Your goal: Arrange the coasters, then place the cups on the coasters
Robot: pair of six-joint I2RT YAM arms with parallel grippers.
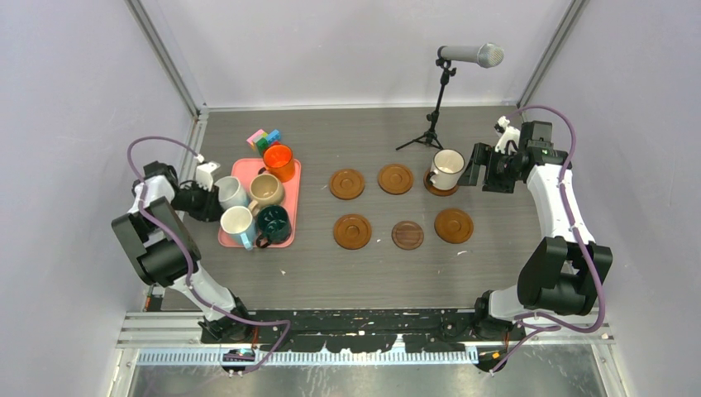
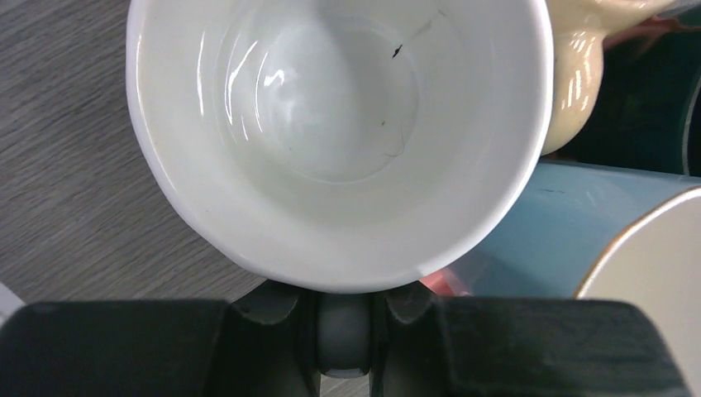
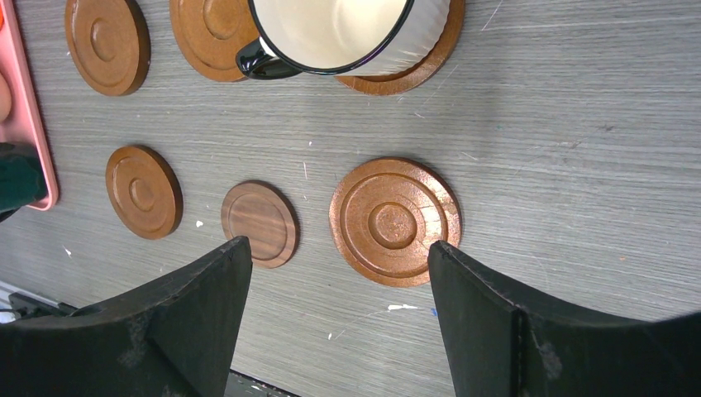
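Honestly dicey: pinching handle of glossy white ceramic mug (image 2: 331, 124) with left gripper (image 2: 343, 322), right gripper (image 3: 339, 252) wide apart; could swing when lifted, clipping light blue mug (image 2: 562, 223).

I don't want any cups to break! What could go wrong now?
The left gripper seems to pinch the white mug only by its handle, so it might tilt or slip. It sits close beside the light blue mug and the beige mug, so lifting could knock them.
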